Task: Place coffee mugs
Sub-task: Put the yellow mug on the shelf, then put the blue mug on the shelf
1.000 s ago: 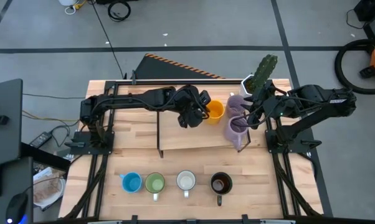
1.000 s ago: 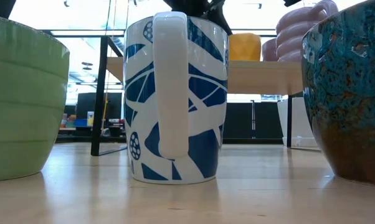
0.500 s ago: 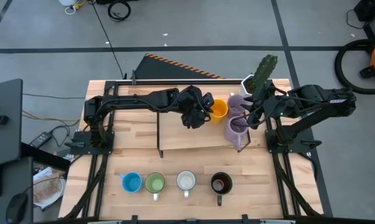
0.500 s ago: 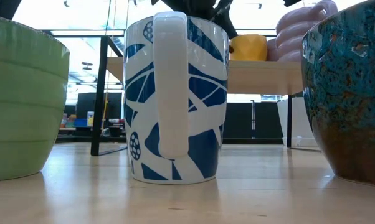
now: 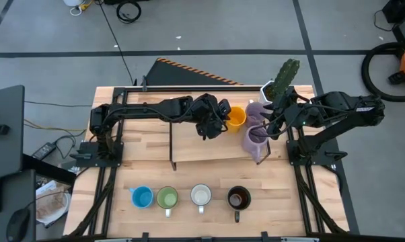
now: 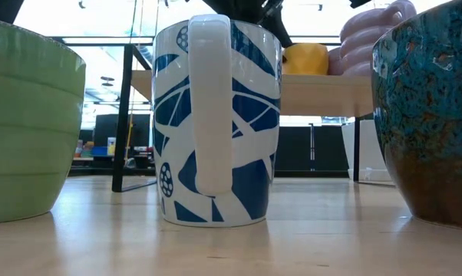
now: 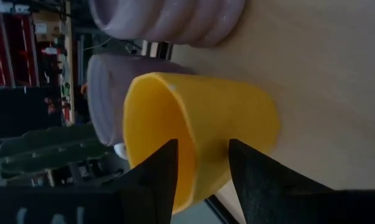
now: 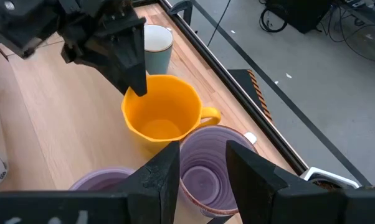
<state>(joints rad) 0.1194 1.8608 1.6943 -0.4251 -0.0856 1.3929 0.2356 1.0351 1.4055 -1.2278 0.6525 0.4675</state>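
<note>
The orange mug (image 5: 235,117) stands on the raised wooden shelf (image 5: 209,146), slightly tilted in the low view (image 6: 306,59). My left gripper (image 5: 217,123) is open around its rim. Right of it two lilac mugs (image 5: 255,110) (image 5: 254,139) stand on the shelf. My right gripper (image 8: 203,177) hovers open above the farther lilac mug, a finger on either side, touching nothing I can see. A white mug (image 8: 157,42) stands left of the orange one. Blue (image 5: 142,197), green (image 5: 167,197), white (image 5: 201,195) and dark brown (image 5: 238,197) mugs stand in a row near the table's near edge. My left gripper is open around the orange mug's rim (image 7: 186,146) on the side away from the handle, one finger (image 7: 159,174) inside the mug and one (image 7: 253,171) outside on the wall. The fingers come slanting down from the table's left. The mug's base rests on the shelf.
A cactus in a white pot (image 5: 281,81) stands at the table's far right corner, close behind my right arm. The shelf's dark legs (image 6: 123,115) rise from the tabletop. Bare tabletop lies left of the shelf and between the shelf and the mug row.
My left gripper has moved a little toward the table's right, onto the orange mug's rim. The mug has shifted slightly right and tipped from upright to a slight tilt. My right arm has kept still.
</note>
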